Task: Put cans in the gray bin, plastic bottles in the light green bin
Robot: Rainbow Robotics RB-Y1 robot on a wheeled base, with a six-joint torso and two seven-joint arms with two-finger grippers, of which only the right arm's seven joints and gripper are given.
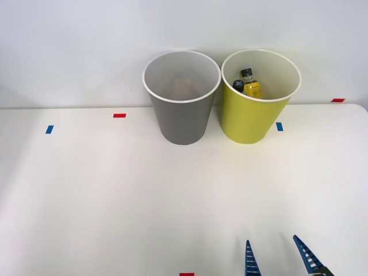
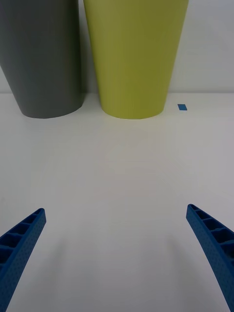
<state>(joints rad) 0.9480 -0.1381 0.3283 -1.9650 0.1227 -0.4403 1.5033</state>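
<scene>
White desk carried the gray bin and, just beside it at 3 o'clock, the light green bin. Plastic bottles lay inside the green one. Right gripper hovered at 6 o'clock, fingers apart, holding nothing.

Two bins, gray bin, light green bin, two plastic bottles
</scene>
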